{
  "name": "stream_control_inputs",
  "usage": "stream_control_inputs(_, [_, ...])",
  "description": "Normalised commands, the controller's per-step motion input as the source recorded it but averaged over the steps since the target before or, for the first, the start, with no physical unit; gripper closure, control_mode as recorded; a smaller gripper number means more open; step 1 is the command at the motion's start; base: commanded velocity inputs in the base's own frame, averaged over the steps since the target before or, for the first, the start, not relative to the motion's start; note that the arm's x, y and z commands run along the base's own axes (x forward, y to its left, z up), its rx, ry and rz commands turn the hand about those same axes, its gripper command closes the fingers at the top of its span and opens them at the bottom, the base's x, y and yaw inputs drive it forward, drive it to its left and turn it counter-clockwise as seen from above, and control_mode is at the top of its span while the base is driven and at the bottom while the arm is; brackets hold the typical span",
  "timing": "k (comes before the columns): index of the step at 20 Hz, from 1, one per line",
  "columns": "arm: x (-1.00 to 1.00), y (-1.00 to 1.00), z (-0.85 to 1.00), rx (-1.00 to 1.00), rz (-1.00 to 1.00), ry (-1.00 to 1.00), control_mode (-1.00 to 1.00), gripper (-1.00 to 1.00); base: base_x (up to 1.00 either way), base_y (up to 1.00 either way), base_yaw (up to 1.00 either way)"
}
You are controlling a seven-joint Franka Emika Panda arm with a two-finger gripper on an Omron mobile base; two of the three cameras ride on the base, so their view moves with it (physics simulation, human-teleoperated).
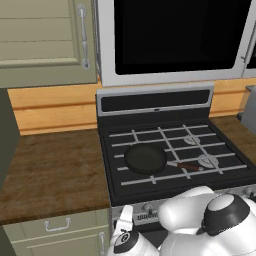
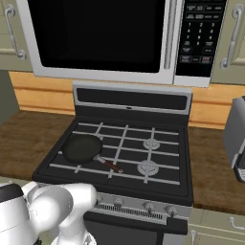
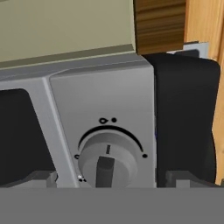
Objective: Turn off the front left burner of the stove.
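The stove (image 1: 155,101) (image 2: 131,100) is black with silver trim and pale grey grates. A round black frying pan (image 1: 145,158) (image 2: 83,148) with a reddish handle covers most of the front left burner (image 1: 119,156) (image 2: 72,168). In the hand view a grey control knob (image 3: 107,159) with a black arc and marks around it sits on the silver front panel (image 3: 87,100). My gripper (image 3: 114,178) is open. Its dark fingertips (image 3: 41,178) stand wide on either side of the knob, close in front of it and not touching. The arm (image 1: 210,220) (image 2: 48,206) reaches down before the stove's front.
A silver-framed microwave (image 1: 175,35) (image 2: 100,38) hangs over the stove. Wooden counter (image 1: 50,165) (image 2: 24,139) flanks it, with a grey coffee machine at the right. More knobs (image 2: 149,206) line the front panel. Pale green cabinets (image 1: 45,40) and a drawer (image 1: 57,225) stand to the left.
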Motion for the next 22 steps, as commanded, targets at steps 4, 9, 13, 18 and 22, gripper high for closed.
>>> stream_control_inputs(4, [0.0, 0.0, 0.0, 0.0, 0.0, 0.0, -1.0, 1.0, 0.0, 0.0, 0.0])
stream_control_inputs(9, [0.0, 0.0, 0.0, 0.0, 0.0, 0.01, -1.0, 1.0, 0.0, 0.0, 0.0])
stream_control_inputs(13, [0.02, 0.0, 0.0, 0.06, 0.0, 0.1, -1.0, 1.0, 0.0, 0.0, 0.0])
stream_control_inputs(18, [0.14, -0.03, 0.05, 0.18, -0.01, 0.19, -1.0, 1.0, 0.0, 0.0, 0.0])
stream_control_inputs(22, [0.42, -0.11, 0.07, 0.23, -0.03, 0.24, -1.0, 1.0, 0.0, 0.0, 0.0])
